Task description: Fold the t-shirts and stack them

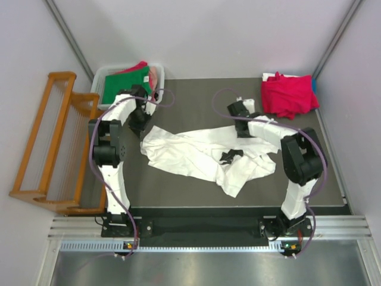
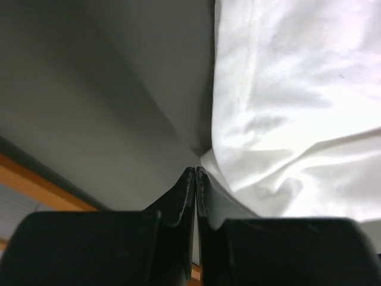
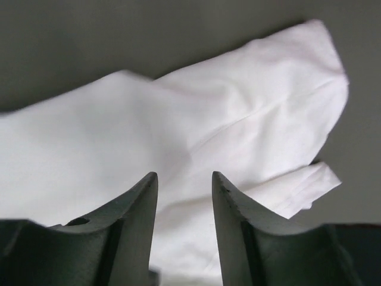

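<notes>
A white t-shirt [image 1: 196, 154] lies crumpled and stretched out across the middle of the table. My left gripper [image 1: 140, 124] sits at its left corner. In the left wrist view that gripper [image 2: 196, 170] is shut, with the hem of the white t-shirt [image 2: 297, 95] running into its tips. My right gripper [image 1: 241, 127] hovers over the shirt's back right part. Its jaws [image 3: 184, 176] stand open above the white t-shirt [image 3: 196, 137] with nothing between them. A heap of crimson t-shirts [image 1: 289, 94] lies at the back right. A green t-shirt [image 1: 124, 84] lies in the basket.
The white slatted basket [image 1: 100, 80] stands at the back left corner, with some red cloth [image 1: 138, 67] behind the green. An orange wooden rack [image 1: 50, 143] stands left of the table. The table's dark surface [image 1: 178, 190] shows in front of the shirt.
</notes>
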You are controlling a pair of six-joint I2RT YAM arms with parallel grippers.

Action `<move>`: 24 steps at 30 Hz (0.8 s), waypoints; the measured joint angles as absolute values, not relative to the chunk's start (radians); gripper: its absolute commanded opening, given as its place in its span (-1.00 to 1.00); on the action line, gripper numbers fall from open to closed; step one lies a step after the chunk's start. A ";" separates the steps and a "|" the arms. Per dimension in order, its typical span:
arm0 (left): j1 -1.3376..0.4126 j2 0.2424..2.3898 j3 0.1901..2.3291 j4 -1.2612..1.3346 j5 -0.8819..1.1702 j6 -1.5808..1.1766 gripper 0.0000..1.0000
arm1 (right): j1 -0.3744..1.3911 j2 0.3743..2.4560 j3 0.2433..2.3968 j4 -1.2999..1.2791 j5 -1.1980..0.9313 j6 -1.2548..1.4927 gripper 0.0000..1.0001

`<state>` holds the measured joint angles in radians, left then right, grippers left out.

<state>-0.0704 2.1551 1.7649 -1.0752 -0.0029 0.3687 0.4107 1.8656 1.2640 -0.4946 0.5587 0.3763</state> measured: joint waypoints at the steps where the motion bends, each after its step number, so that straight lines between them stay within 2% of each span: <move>1: -0.069 2.138 1.765 -1.069 0.010 0.364 -0.83 | 0.455 1.848 1.263 -0.503 0.566 0.367 -0.10; 7: -0.067 1.917 1.709 -1.093 0.096 0.394 -0.74 | 0.607 1.662 1.186 -0.530 0.582 0.351 -0.11; 12: -0.103 1.623 1.500 -1.136 0.102 0.513 -0.72 | 0.625 1.561 1.130 -0.557 0.589 0.352 -0.14; 16: -0.187 1.484 1.262 -1.126 0.028 0.603 -0.72 | 0.626 1.559 1.102 -0.569 0.584 0.352 -0.15; 20: -0.223 1.505 1.072 -1.090 -0.052 0.625 -0.76 | 0.618 1.589 1.100 -0.559 0.556 0.361 -0.17; 24: -0.216 1.574 0.992 -0.994 -0.108 0.605 -0.78 | 0.612 1.647 1.100 -0.557 0.525 0.367 -0.19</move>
